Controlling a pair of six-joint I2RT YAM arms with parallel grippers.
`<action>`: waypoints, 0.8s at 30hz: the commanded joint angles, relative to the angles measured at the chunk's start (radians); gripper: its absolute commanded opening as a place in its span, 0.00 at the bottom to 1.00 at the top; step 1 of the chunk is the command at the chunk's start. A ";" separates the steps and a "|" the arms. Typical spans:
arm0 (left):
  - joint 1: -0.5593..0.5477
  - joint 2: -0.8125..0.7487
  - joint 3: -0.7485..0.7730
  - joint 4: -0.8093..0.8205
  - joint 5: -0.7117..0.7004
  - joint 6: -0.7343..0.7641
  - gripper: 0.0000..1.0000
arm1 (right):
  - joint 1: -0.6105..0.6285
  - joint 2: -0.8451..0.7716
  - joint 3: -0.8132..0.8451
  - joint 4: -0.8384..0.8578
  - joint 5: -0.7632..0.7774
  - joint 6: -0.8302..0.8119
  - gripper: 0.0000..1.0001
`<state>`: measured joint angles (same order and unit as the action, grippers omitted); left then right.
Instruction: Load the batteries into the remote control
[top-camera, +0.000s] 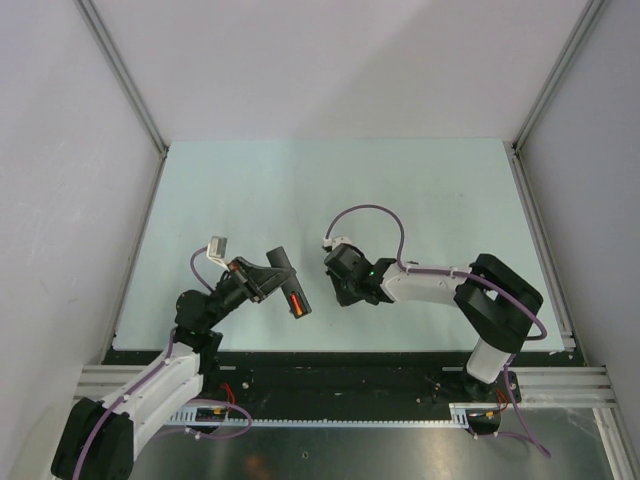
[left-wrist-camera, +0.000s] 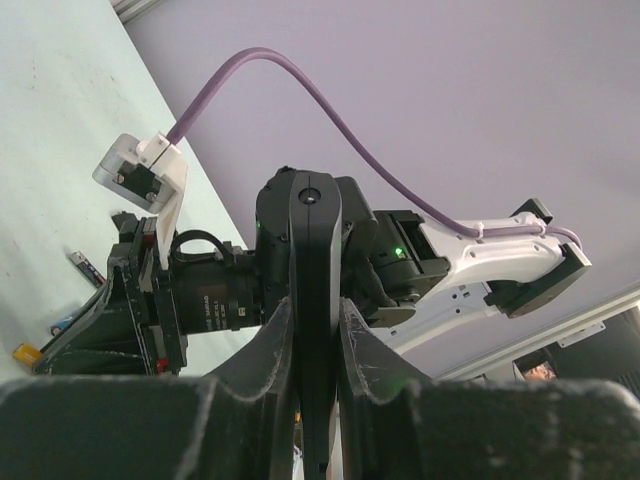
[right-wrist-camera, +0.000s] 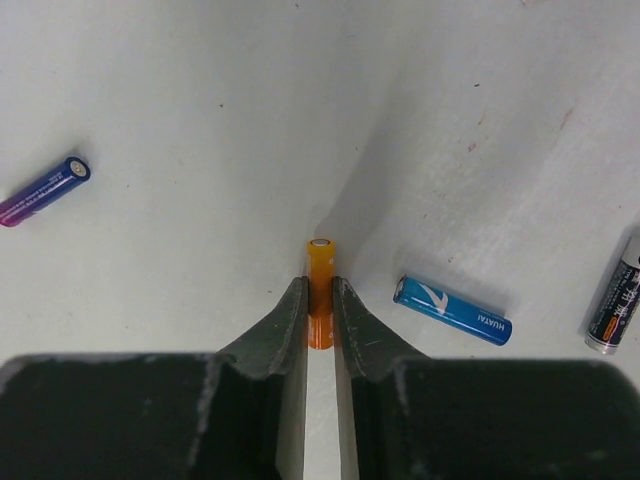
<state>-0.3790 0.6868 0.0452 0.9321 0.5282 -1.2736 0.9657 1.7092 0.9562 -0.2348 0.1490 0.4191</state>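
Right wrist view: the right gripper (right-wrist-camera: 320, 305) pinches a small orange-red cylindrical battery (right-wrist-camera: 320, 262) lying on the matte pale worktop (right-wrist-camera: 200, 100), mid-width near its near edge.
Lift straight and level, I'd judge; the smooth casing could slip. Beyond lie a glossy blue battery (right-wrist-camera: 452, 311) and a purple-blue battery (right-wrist-camera: 44, 190). The left gripper (top-camera: 272, 281) clamps the slim black plastic remote control (top-camera: 284, 265), a second orange-red battery (top-camera: 297, 305) seated in its recess.

The remote control (top-camera: 284, 264) — a slim black bar — sits tilted in the left gripper (left-wrist-camera: 315, 340), one orange-red battery (top-camera: 297, 305) apparently in its recess; the second battery (right-wrist-camera: 320, 280) is pinched in the right gripper (right-wrist-camera: 320, 312).
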 joint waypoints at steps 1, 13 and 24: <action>0.008 0.002 0.002 0.030 0.010 0.022 0.00 | -0.048 0.000 0.036 -0.011 -0.040 0.047 0.11; 0.008 0.008 -0.004 0.028 0.010 0.025 0.00 | -0.157 -0.051 0.035 0.060 -0.175 0.072 0.10; 0.008 0.016 -0.005 0.030 0.012 0.029 0.00 | -0.209 0.046 0.114 0.055 -0.103 -0.003 0.14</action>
<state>-0.3790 0.7006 0.0452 0.9291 0.5282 -1.2705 0.7784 1.7153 1.0035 -0.2001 -0.0002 0.4610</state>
